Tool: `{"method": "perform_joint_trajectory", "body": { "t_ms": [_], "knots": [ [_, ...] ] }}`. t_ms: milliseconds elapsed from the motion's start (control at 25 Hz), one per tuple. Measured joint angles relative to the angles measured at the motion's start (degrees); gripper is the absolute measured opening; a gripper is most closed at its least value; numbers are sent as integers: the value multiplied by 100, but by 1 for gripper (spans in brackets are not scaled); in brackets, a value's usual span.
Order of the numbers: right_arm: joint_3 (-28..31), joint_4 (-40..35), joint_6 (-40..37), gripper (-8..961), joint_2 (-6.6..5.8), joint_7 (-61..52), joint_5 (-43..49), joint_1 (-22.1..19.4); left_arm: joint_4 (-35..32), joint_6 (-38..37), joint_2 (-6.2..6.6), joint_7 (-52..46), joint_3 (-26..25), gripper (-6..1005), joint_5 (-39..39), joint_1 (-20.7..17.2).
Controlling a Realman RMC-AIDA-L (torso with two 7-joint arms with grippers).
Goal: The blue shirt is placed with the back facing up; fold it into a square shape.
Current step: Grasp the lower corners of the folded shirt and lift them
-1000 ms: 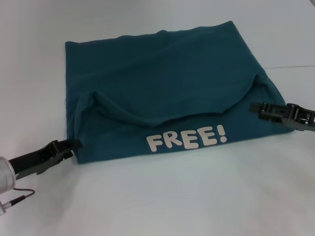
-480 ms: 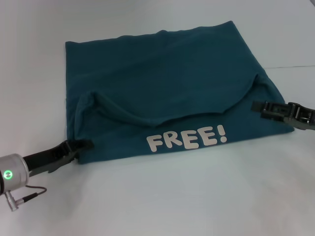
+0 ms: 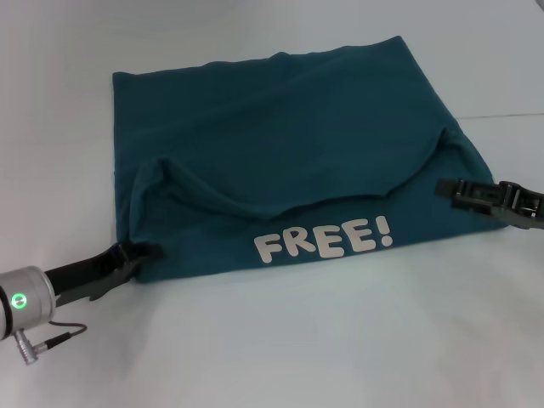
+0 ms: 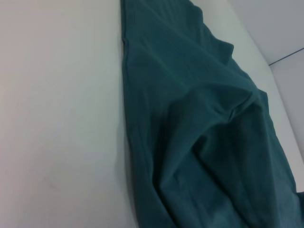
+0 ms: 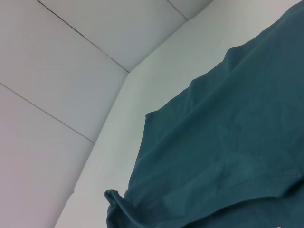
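white tabletop (image 3: 280, 340) runs under everything, and the blue shirt (image 3: 280, 136) lies across its middle, already doubled so the "free!" lettering (image 3: 323, 238) shows along the near band under a curved, loose flap. the left gripper (image 3: 140, 252) sits low at the near left corner, its fingertips at the cloth edge; the right gripper (image 3: 446, 189) is at the right edge, tips well above the fabric (whether the left is pinched on cloth or parted, or the right closed or parted, i cannot tell). the step looks like taking the near left corner for the next fold. to do it well, the left gripper should catch every layer at its corner, lift evenly, and carry the edge level so the flap doesn't bunch.
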State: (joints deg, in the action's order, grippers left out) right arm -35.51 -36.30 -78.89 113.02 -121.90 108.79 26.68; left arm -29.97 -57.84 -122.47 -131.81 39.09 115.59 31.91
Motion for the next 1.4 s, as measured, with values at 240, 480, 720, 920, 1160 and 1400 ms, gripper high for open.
{"method": "perform_joint_trajectory", "body": {
  "t_ms": [240, 480, 720, 920, 1160, 1400],
  "knots": [
    [-3, 0, -10, 701, 14, -7, 10, 7, -104, -53, -26, 24, 52, 309, 8, -38],
    [-58, 31, -27, 701, -46, -60, 91, 16, -160, -262, -13, 69, 61, 37, 0, -33],
    [-49, 6, -98, 701, -401, -748, 951, 194, -205, -633, 139, -98, 44, 12, 8, 59],
    [18, -196, 161, 701, -741, -1494, 1503, 266, -328, -701, 182, -288, 82, 12, 11, 108],
    [196, -428, 721, 702, -759, -1957, 2454, 407, -342, -708, 206, -342, 84, 12, 17, 159],
    [153, -213, 1053, 702, -684, -2002, 2920, 687, -361, -719, 206, -380, 82, 12, 17, 159]
  ]
}}
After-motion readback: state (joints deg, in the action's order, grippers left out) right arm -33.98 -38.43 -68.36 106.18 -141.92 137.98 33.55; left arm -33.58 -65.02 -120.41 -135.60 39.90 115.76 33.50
